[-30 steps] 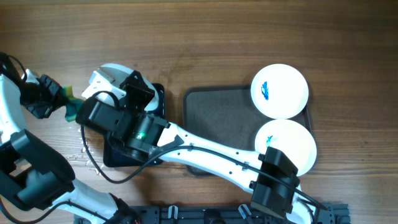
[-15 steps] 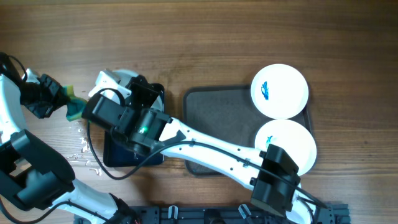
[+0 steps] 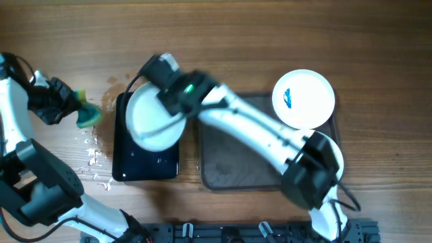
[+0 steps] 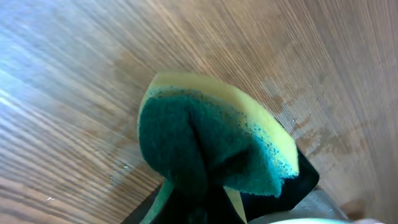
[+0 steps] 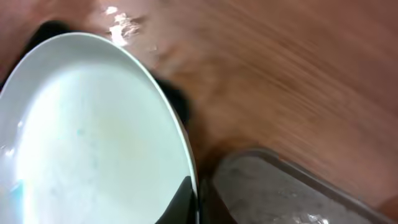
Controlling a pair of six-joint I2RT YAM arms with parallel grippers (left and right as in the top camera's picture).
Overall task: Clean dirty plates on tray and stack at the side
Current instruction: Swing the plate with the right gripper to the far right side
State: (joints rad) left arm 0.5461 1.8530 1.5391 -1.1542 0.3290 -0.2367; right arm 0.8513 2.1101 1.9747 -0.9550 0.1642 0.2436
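Observation:
My right gripper point(image 3: 177, 94) is shut on the rim of a white plate point(image 3: 154, 116) and holds it over the black basin point(image 3: 145, 165). In the right wrist view the plate point(image 5: 87, 137) fills the left, pinched at its edge by my fingers point(image 5: 180, 200). My left gripper point(image 3: 67, 108) is shut on a green and yellow sponge point(image 3: 87, 116) left of the basin; the sponge point(image 4: 205, 140) is in the lower middle of the left wrist view. A white plate with a blue smear point(image 3: 303, 98) lies at the far right corner of the grey tray point(image 3: 236, 158). Another white plate point(image 3: 334, 152) lies partly hidden under my right arm.
Water drops and wet patches point(image 3: 93, 156) lie on the wooden table left of the basin. The tray's edge point(image 5: 292, 186) shows at the bottom right of the right wrist view.
My right gripper moved a little to the right, carrying the plate over the basin. The left gripper and sponge shifted slightly right.

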